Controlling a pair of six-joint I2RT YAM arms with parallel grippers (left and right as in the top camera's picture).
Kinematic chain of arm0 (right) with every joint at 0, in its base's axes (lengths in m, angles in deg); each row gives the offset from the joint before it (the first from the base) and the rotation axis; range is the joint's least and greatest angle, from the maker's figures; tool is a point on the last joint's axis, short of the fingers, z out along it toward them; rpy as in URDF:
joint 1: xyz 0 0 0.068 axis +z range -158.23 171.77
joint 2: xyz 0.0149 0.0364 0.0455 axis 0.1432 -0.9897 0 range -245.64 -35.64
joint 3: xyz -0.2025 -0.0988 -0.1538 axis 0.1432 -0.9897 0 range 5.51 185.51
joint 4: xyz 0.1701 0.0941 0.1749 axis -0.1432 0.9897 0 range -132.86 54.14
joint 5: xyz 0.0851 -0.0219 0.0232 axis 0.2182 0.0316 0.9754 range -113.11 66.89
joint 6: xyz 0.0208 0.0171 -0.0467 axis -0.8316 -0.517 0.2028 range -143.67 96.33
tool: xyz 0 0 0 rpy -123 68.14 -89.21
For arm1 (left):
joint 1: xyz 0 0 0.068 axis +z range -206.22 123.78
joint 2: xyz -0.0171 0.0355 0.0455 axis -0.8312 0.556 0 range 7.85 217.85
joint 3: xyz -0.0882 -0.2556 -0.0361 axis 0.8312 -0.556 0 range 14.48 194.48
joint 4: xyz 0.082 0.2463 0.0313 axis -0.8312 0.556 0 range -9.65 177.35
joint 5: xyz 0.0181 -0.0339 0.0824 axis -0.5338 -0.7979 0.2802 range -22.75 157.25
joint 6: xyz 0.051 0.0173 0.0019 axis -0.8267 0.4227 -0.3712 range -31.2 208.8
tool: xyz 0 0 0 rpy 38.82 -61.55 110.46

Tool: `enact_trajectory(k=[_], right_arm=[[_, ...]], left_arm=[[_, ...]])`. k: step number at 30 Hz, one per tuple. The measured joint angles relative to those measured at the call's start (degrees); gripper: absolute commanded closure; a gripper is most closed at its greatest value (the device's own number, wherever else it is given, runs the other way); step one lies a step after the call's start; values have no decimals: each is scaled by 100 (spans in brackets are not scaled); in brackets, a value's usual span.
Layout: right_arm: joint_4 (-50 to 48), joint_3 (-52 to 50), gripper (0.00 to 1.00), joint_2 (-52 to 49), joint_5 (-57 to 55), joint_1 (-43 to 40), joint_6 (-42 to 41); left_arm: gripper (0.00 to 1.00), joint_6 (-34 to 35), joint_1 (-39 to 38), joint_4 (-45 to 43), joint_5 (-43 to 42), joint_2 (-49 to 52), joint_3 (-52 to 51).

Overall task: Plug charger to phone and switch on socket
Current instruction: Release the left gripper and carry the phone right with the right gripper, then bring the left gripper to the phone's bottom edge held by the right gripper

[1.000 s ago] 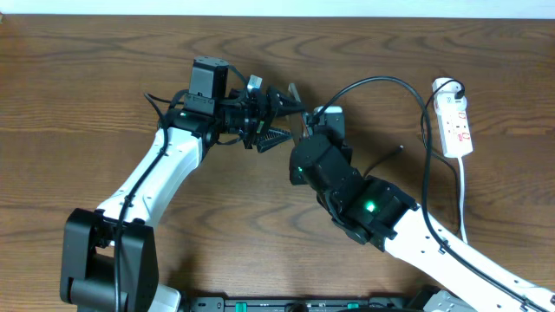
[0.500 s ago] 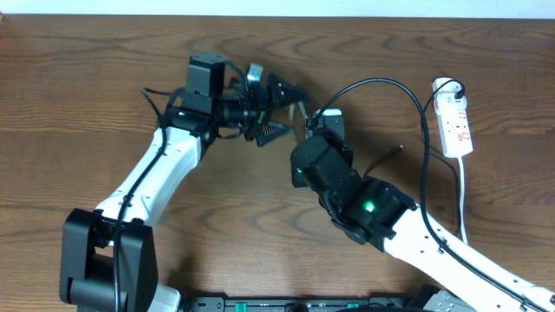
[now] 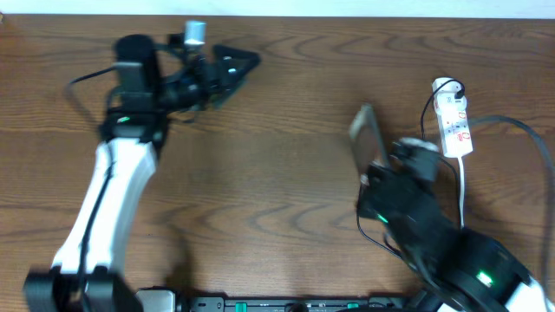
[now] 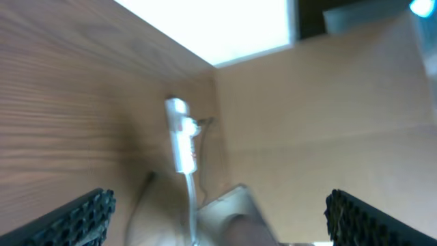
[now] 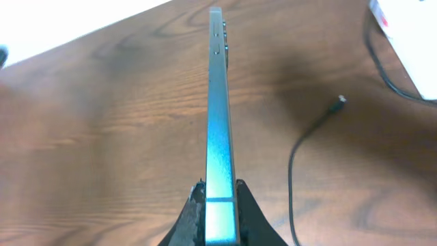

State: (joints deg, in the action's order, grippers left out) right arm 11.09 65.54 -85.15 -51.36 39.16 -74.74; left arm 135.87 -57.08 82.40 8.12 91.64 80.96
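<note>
Standing on edge right of centre, one phone (image 3: 366, 139) is clamped by the right gripper (image 5: 217, 201). One charger (image 5: 339, 101) tip is shown only by the right wrist view, apart from the phone. One socket (image 3: 454, 121) is seen upper right. The left gripper (image 3: 230, 69), upper left, is spread apart.

White, red-marked socket (image 3: 455, 121); black charger (image 5: 339, 100)

Dark wood-grain table (image 3: 277, 191) — pale band (image 3: 277, 7) (bright) beyond far edge.

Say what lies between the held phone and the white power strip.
In the right wrist view, the thin black charger cable, plug tip unplugged, lies between the slim grey phone and the white power strip.
</note>
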Motion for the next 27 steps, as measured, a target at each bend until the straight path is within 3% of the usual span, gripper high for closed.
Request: enact_trajectory(k=[6,10,14,22,27], right_arm=[[782,-20,99,708,52,2,-715],[542,-337,99,774,26,0,-1080],[-815,-1285,99,754,24,2,-1545],[-4780,-3209,99,649,533,2,-1961],[-6463,-3928,99,667,1126,2,-2197]], left_arm=[[2,-1519,710,3488,2247,-1200,46],[2,-1945,909,4717,3464,-1808,42],[2,-2135,960,5534,4028,-2417,42],[2,-2168,960,7112,4323,-3891,42],[2,-2087,960,7488,4365,-4970,42]])
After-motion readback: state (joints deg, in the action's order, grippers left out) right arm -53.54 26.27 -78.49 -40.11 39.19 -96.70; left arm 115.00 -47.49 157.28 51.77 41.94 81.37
